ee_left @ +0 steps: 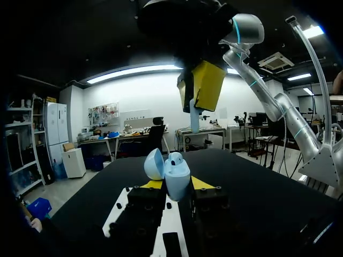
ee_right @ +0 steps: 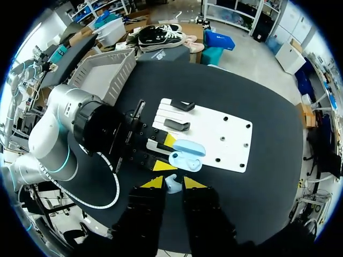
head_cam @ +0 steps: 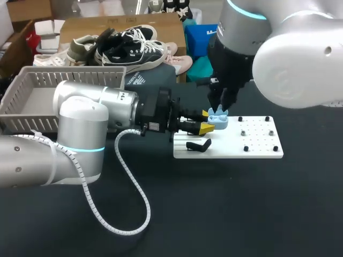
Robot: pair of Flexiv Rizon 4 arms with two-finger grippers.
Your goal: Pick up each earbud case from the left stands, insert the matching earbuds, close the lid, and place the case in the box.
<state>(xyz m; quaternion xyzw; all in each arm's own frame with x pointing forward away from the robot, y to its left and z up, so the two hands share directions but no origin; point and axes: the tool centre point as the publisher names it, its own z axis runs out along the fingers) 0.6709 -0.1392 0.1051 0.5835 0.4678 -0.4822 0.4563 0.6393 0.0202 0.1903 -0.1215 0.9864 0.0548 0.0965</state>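
Fingers [ee_left: 151,184] of the left gripper [ee_left: 177,184] clamp the open light-blue earbud case [ee_left: 177,174] at the white board's [head_cam: 260,145] edge. The right gripper [ee_right: 173,182] hangs just above it, pinching a light-blue earbud [ee_right: 171,185]. The board's right half and the black table [head_cam: 241,214] in front lie open. The grey basket [head_cam: 32,80] stands far left. Both wrist views show a second earbud [ee_left: 176,157] seated in the case. Only the right wrist view shows both black stands [ee_right: 181,105].

Black table [head_cam: 241,214]: white board [head_cam: 261,145], grey box [head_cam: 21,115].
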